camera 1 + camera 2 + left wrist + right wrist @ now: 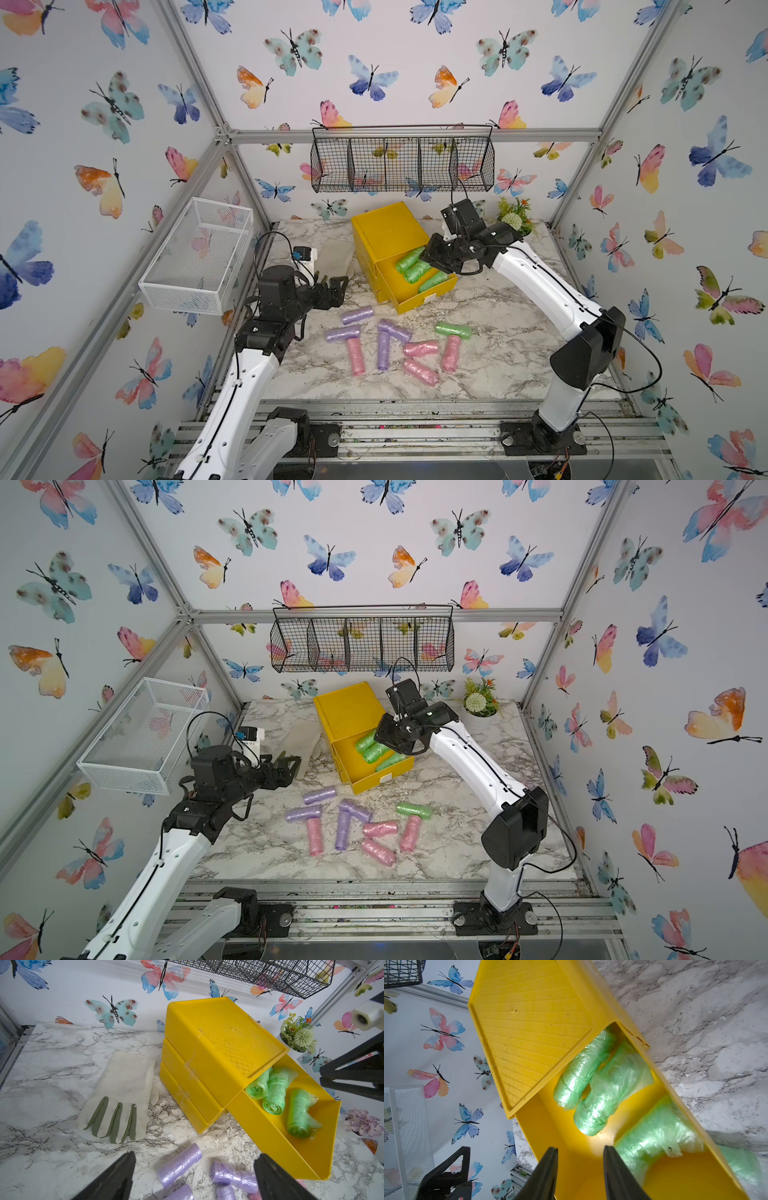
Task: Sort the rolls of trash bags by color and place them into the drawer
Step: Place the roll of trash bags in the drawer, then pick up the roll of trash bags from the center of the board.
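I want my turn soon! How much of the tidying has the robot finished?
Done: three crinkly green plastic rolls lie in the open yellow plastic drawer. In hand: nothing; the right gripper hangs open over it, the left gripper open too. Left: one green roll, four lilac rolls and four pink rolls on the marble table.
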Robot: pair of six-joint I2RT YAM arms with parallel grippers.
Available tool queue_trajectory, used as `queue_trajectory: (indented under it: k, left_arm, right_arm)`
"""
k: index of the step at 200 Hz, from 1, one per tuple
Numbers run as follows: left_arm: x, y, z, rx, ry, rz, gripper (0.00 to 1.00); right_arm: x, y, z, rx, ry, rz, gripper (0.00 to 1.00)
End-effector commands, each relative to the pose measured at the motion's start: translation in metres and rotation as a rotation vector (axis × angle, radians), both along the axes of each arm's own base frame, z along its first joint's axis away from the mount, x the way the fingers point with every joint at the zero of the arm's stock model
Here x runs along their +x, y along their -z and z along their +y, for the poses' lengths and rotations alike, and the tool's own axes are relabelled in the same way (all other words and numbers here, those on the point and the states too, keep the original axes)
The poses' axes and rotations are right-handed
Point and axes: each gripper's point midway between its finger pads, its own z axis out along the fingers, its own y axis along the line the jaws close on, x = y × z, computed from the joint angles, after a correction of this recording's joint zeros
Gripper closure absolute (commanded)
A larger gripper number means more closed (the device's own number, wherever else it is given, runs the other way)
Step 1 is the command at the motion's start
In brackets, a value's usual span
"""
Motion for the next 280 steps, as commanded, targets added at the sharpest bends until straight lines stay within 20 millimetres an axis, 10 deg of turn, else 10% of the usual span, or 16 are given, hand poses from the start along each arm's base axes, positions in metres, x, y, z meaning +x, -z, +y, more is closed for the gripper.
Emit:
queue_trajectory:
  k: [1, 108, 169, 213, 280]
  left_arm:
    - [-0.001, -0.002, 0.001, 0.012, -0.005, -0.020, 0.06]
    - [0.000, 0.000, 0.002, 0.014, -0.012, -0.014, 0.06]
    - [0.002, 0.005, 0.002, 0.022, -0.017, -0.002, 0.06]
    - [0.005, 0.012, 0.002, 0.033, -0.028, 0.018, 0.07]
    - [-0.001, 0.013, -0.015, 0.094, -0.031, 0.019, 0.08]
  right_arm:
    - [-0.002, 0.000, -0.004, -0.038, 0.001, -0.005, 0.58]
    - [-0.005, -0.039, -0.021, 0.023, 0.002, -0.171, 0.59]
    - [-0.015, -0.025, -0.102, -0.039, 0.117, -0.167, 0.57]
    - [-0.025, 0.019, -0.156, -0.090, 0.172, -0.079, 0.55]
    - [-0.055, 0.112, -0.154, -0.061, 0.094, 0.128, 0.54]
